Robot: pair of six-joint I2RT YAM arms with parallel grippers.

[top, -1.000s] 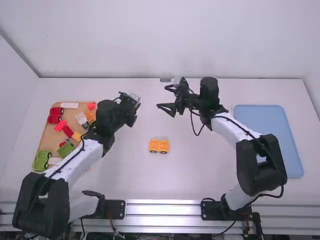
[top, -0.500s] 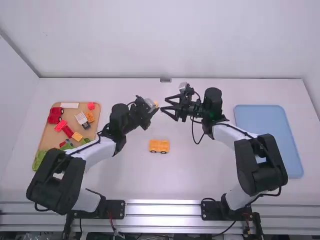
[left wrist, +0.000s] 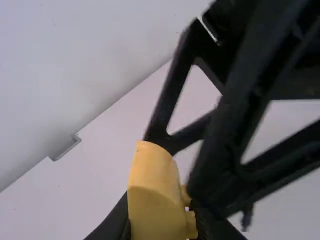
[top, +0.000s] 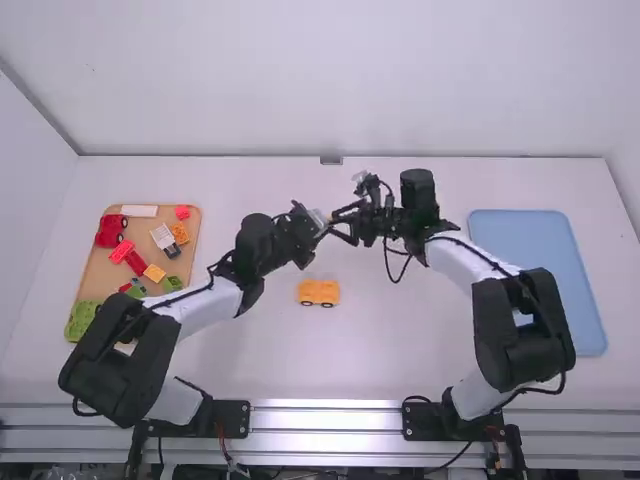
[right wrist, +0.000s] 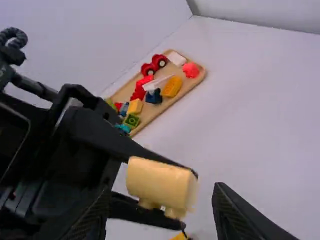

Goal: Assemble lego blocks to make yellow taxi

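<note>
My left gripper (top: 324, 222) and my right gripper (top: 341, 224) meet above the table's middle in the high view. In the left wrist view, a pale yellow block (left wrist: 155, 195) is clamped by my left gripper (left wrist: 159, 222), and the other gripper's black fingers (left wrist: 215, 165) are close against it. The right wrist view has that block (right wrist: 160, 184) between the spread fingers of my right gripper (right wrist: 162, 202), which is open. An orange-yellow wheeled base (top: 318, 292) stands on the table, nearer the arm bases than the grippers.
A wooden tray (top: 92, 268) at the left holds several red, green, white and yellow pieces, including a red wheeled piece (top: 110, 231). A blue tray (top: 540, 270) lies at the right. The back wall borders the table.
The left arm has swung right from beside the wooden tray, bringing the yellow block to the right gripper. The right gripper has shifted slightly. The wheeled base has stayed put.
</note>
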